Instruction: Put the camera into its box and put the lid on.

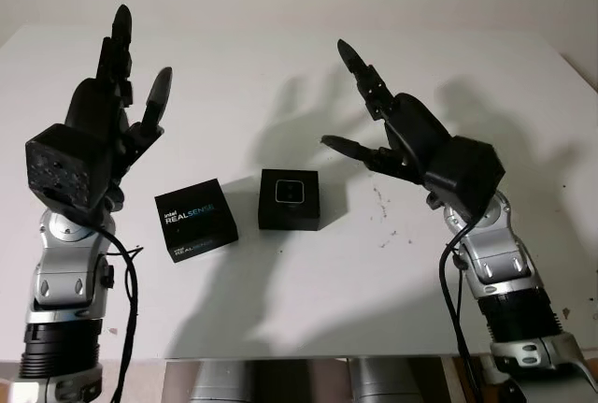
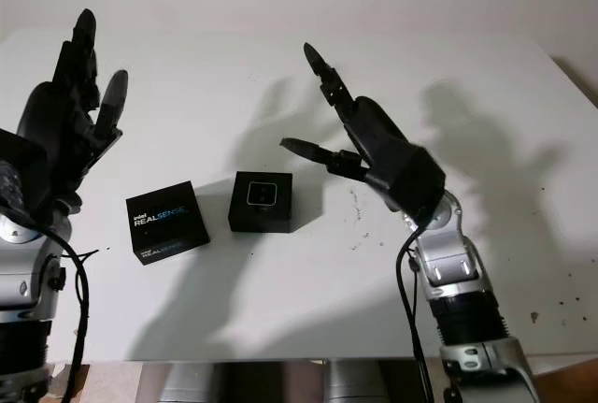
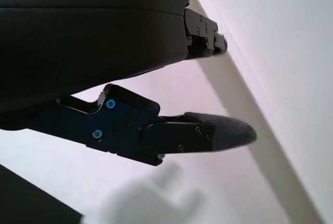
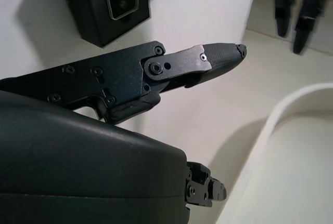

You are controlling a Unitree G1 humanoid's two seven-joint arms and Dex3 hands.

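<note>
Camera (image 1: 289, 192) seated in open box (image 1: 290, 200), lid (image 1: 194, 219) just beside; left hand (image 1: 107, 132) and right hand (image 1: 411, 141) raised above box, fingers apart, empty.

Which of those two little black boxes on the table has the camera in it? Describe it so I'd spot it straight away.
Look at the middle of the white table, between the two raised, open black hands, left hand and right hand. Two small black boxes sit side by side, apart. The open box is the one nearer the right hand, with the camera showing as a pale-rimmed rectangle on top; its neighbour, the lid, bears white lettering.
</note>
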